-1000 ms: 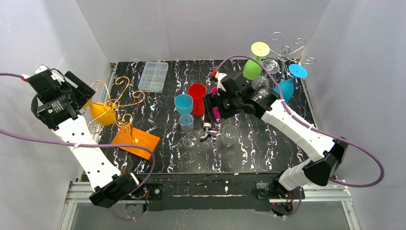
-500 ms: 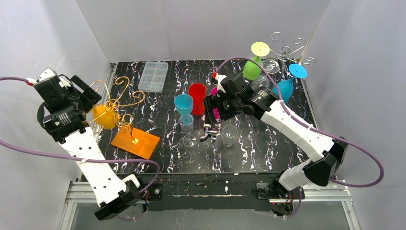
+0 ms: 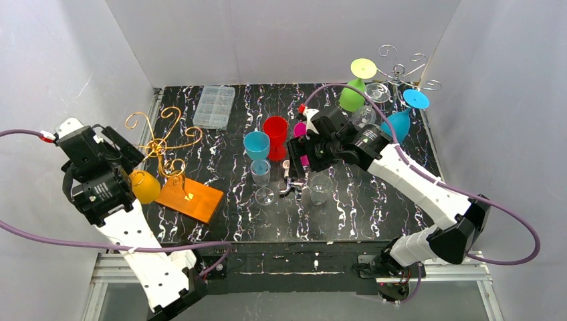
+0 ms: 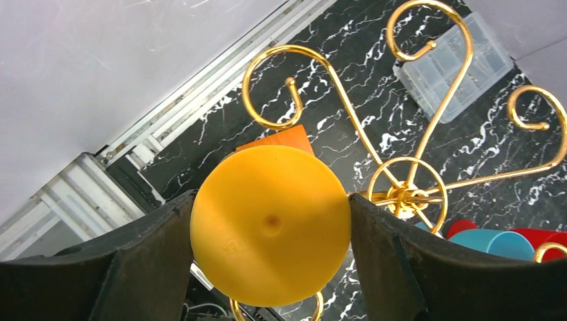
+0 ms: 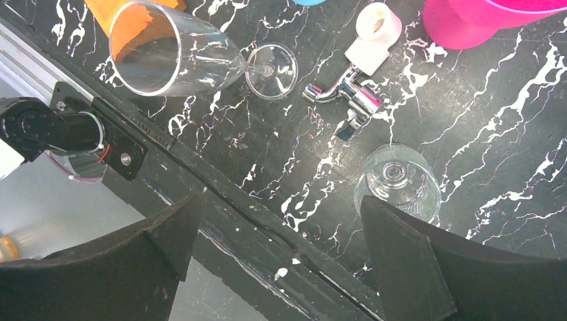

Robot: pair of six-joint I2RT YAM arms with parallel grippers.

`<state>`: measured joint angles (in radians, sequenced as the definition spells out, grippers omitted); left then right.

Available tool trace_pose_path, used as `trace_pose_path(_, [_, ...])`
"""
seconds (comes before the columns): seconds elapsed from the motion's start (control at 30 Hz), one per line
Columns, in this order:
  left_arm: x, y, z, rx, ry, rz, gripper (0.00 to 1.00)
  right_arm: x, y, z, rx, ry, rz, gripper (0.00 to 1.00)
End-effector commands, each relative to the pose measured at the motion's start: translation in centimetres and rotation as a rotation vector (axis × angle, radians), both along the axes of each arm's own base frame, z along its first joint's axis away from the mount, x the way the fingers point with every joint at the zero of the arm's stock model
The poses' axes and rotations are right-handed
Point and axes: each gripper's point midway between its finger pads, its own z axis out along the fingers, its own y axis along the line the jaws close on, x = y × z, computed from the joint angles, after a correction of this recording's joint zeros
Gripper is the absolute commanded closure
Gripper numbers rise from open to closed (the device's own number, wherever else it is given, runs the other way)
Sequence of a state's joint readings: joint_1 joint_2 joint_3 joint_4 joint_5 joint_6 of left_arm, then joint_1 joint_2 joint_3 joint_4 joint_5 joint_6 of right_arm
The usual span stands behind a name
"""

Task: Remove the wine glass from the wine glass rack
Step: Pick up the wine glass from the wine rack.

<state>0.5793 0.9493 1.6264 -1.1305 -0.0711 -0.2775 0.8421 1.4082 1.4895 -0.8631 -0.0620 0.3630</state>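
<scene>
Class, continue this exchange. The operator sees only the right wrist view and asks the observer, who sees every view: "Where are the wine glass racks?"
Observer: A gold rack stands at the table's left side, and a silver rack stands in the far right corner.
Operator: Is any glass being taken off?
Observer: Yes. The left end effector grips the yellow wine glass by its round base, beside the gold rack. I cannot tell whether the glass is clear of the hook.
Operator: Does anything hang on the silver rack?
Observer: A green glass and a blue glass hang there upside down.
</scene>
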Motion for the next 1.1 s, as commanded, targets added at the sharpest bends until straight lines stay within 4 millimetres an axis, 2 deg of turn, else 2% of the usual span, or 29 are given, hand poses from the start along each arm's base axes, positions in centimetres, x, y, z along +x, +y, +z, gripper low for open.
trace_pose_path(0.0, [-1.7, 0.6, -0.4, 0.047, 0.047, 0.046, 0.38, -0.5, -0.2, 1.5, 0.043, -0.033, 0.014, 0.02])
trace_pose_path(0.23, [-3.6, 2.4, 1.1, 0.155, 0.104, 0.128, 0.38, -0.7, -0.8, 2.0, 0.033, -0.047, 0.011, 0.02])
trace_pose_path(0.5, [-3.7, 4.0, 5.8, 0.254, 0.074, 0.179, 0.38, -0.4, -0.8, 2.8, 0.034, -0.059, 0.006, 0.02])
trace_pose_path(0.83, [-2.9, 5.3, 10.3, 0.322, 0.018, 0.208, 0.38, 0.0, -0.3, 3.1, 0.026, -0.051, 0.008, 0.02])
trace_pose_path(1.07, [-1.4, 5.4, 13.0, 0.348, -0.059, 0.184, 0.38, 0.8, 0.5, 3.9, 0.034, -0.062, 0.003, 0.02])
